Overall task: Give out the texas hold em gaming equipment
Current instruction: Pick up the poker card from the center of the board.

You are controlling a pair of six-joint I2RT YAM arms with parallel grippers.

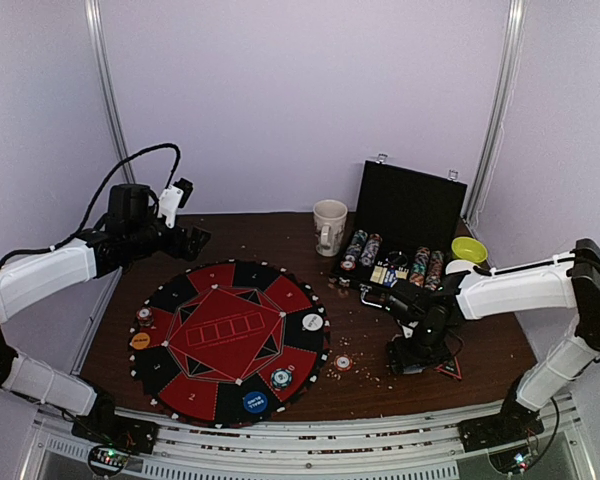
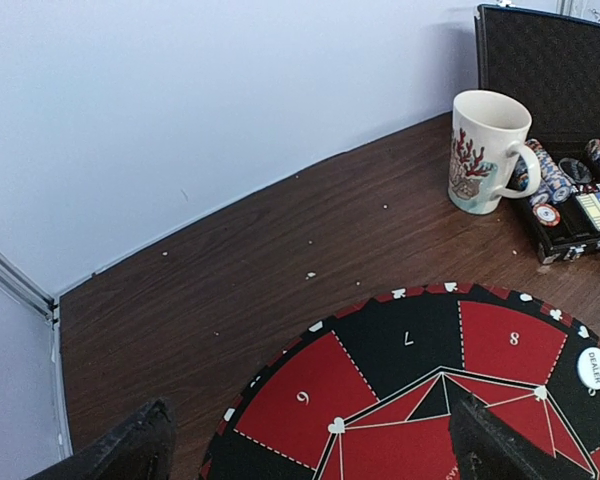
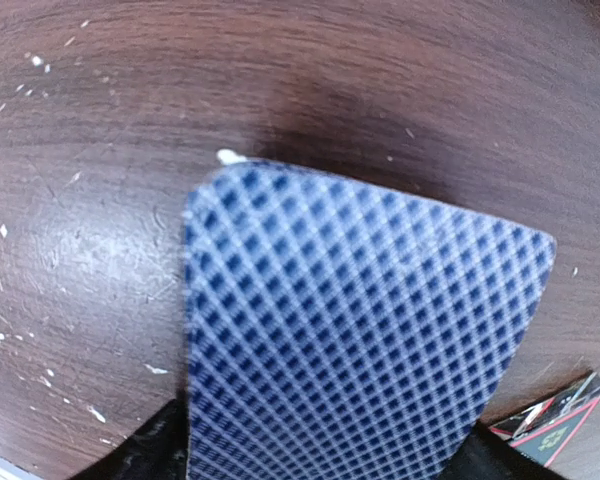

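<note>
A blue diamond-backed playing card (image 3: 360,330) fills the right wrist view, spanning the gap between my right gripper's (image 3: 325,462) dark fingers (image 3: 145,452), which are shut on its edges just above the wooden table. In the top view that gripper (image 1: 418,350) points down right of the round red-and-black poker mat (image 1: 230,340). On the mat lie a white dealer button (image 1: 312,322), a blue button (image 1: 254,402), an orange button (image 1: 140,341) and striped chips (image 1: 281,378). One chip (image 1: 343,363) lies beside the mat. My left gripper (image 1: 190,240) hovers open over the mat's far edge (image 2: 310,400), empty.
An open black case (image 1: 400,265) with chip rows stands at the back right, a cream mug (image 1: 329,227) to its left and a yellow-green bowl (image 1: 469,250) to its right. A small red-and-black item (image 3: 550,430) lies by the right gripper. White walls enclose the table.
</note>
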